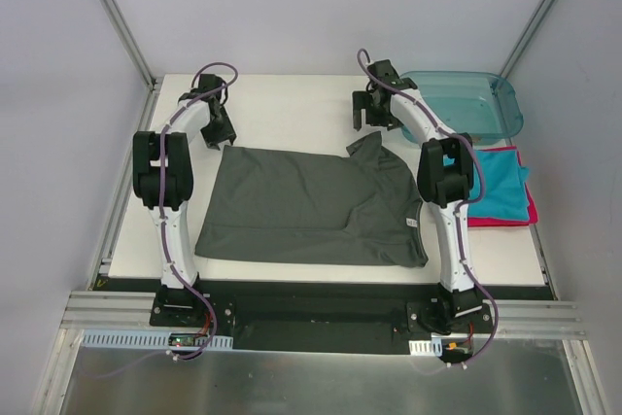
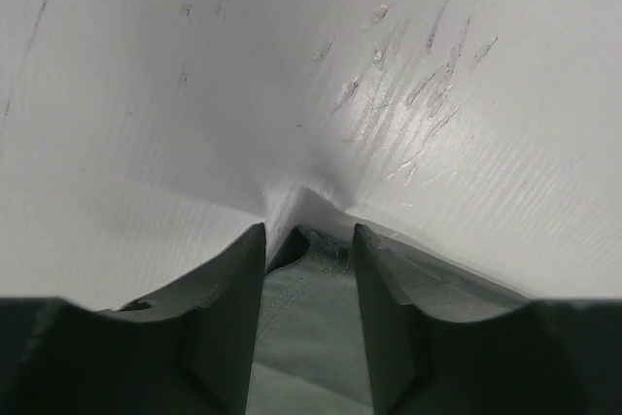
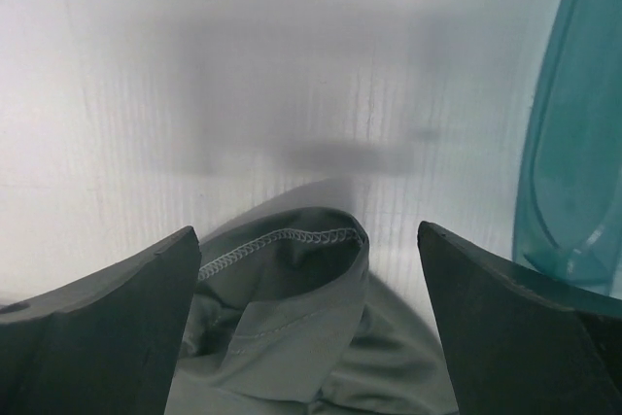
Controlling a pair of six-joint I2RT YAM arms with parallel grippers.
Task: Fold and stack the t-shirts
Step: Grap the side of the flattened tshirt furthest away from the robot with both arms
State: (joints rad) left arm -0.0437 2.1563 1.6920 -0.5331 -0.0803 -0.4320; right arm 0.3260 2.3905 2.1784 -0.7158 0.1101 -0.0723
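The dark grey t-shirt [image 1: 301, 206] is spread flat across the middle of the bench [image 1: 292, 94], its near hem lying close to the bench's near edge. Bare bench is left along the far side and in a narrow strip on the left. The left tool [image 2: 309, 252] is set narrow at the shirt's far-left corner, with cloth between its fingers [image 2: 228, 318]; whether the cloth is clamped cannot be told. The right tool [image 3: 309, 240] is spread wide above the upturned sleeve [image 3: 282, 279], with nothing held. The tub [image 1: 466, 104] is placed just beside it, at the far right. A folded teal t-shirt [image 1: 501, 182] is laid on a red-pink t-shirt [image 1: 531, 211] near the right edge.
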